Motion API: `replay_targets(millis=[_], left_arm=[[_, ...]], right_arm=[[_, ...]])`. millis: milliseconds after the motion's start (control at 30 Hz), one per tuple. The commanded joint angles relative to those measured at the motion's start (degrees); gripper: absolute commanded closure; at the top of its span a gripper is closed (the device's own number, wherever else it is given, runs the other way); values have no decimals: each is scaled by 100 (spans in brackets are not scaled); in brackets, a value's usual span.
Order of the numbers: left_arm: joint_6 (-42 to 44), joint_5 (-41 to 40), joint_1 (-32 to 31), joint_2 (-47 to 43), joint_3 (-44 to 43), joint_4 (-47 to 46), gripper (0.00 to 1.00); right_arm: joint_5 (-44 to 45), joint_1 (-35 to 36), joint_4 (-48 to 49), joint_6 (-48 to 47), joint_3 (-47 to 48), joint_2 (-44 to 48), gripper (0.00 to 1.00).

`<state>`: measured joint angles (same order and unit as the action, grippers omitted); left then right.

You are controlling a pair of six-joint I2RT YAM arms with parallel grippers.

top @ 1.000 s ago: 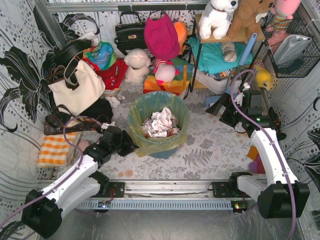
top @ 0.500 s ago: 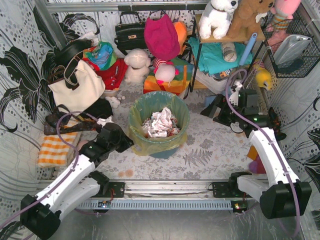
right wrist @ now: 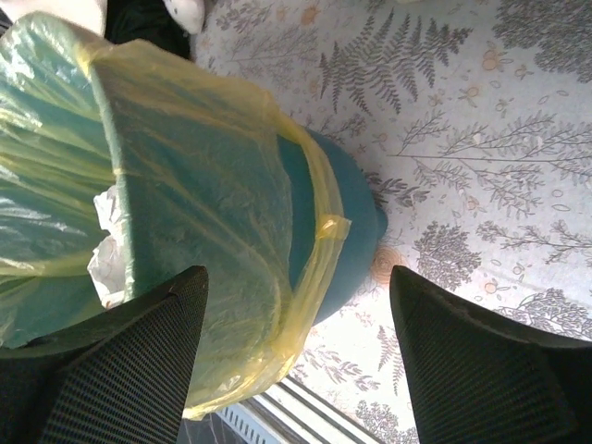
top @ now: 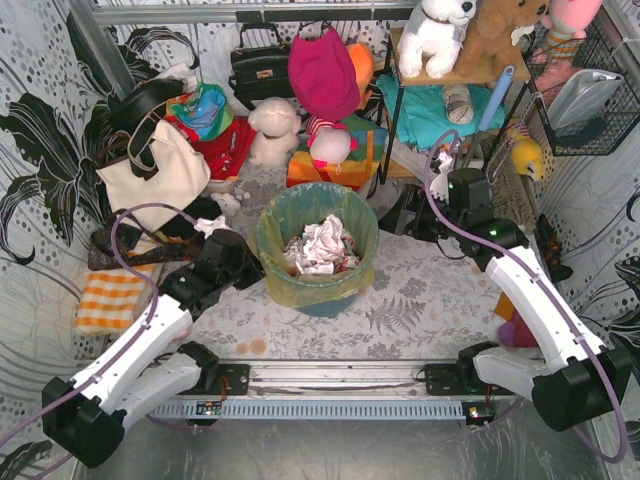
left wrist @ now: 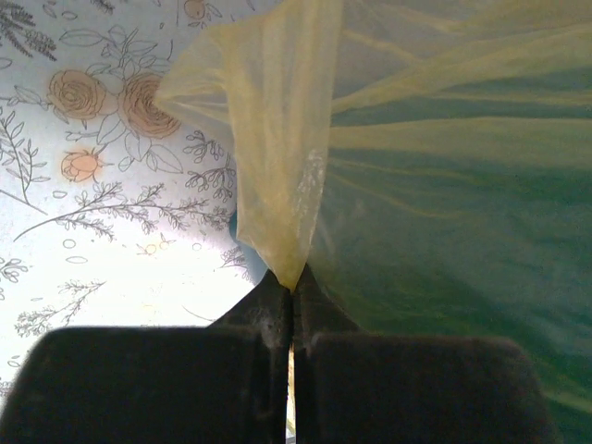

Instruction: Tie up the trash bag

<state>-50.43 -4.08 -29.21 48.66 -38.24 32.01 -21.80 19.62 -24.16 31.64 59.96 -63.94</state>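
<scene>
Left fingers (left wrist: 157,388) pinch a fold of thin translucent yellow plastic trash bag (left wrist: 277,157). Right fingers (right wrist: 481,370) hang released near round teal plastic bucket (right wrist: 356,217).

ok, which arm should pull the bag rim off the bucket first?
Left. The left tool is shut on a fold of the trash bag at the bucket's left side, so it could likely lift at once. The right tool is open beside the bucket, gripping nothing.
</scene>
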Motion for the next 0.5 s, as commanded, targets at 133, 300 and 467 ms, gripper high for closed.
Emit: replay_targets(millis=[133, 300, 467], left_arm=[[462, -198, -23, 557, -627, -414, 100], [711, -270, -23, 877, -909, -410, 100], [1033, -458, -23, 1092, -1156, -354, 100]], right_arm=[[-373, 552, 76, -167, 48, 361, 21], [-371, 782, -83, -130, -49, 645, 24], [-314, 944, -388, -47, -167, 949, 25]])
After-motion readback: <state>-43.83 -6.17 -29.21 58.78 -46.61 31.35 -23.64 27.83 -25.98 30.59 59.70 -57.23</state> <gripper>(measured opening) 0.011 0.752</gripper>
